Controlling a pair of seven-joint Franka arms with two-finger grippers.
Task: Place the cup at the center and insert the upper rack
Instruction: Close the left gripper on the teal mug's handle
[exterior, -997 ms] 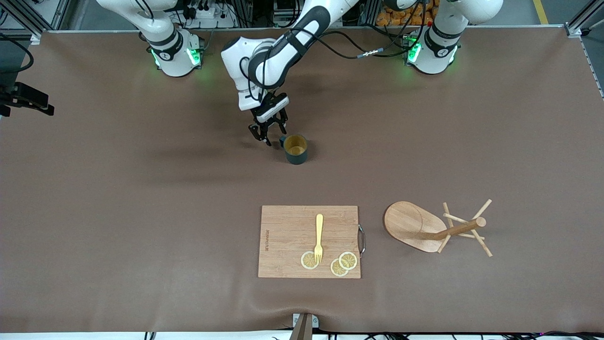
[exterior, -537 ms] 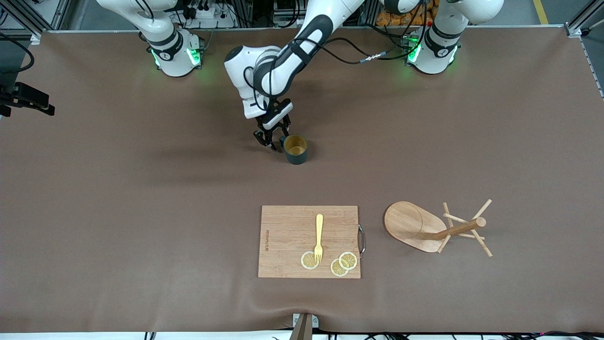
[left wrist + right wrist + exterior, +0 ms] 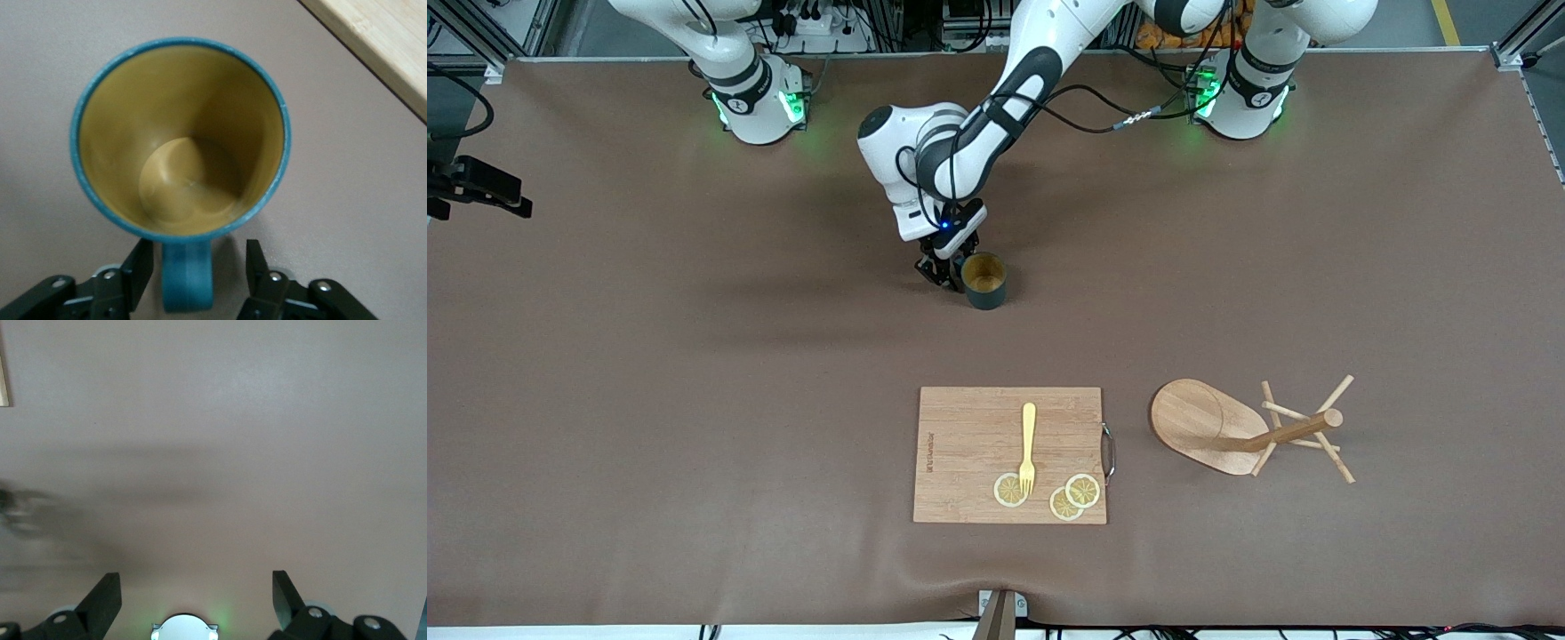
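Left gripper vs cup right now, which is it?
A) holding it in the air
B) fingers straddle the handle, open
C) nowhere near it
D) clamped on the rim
B: in the left wrist view the left gripper has an open finger on each side of the handle of the cup, which stands on the table.

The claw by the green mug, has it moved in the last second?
Yes. The left gripper has closed in on the mug, which stays put; its open fingers now straddle the handle.
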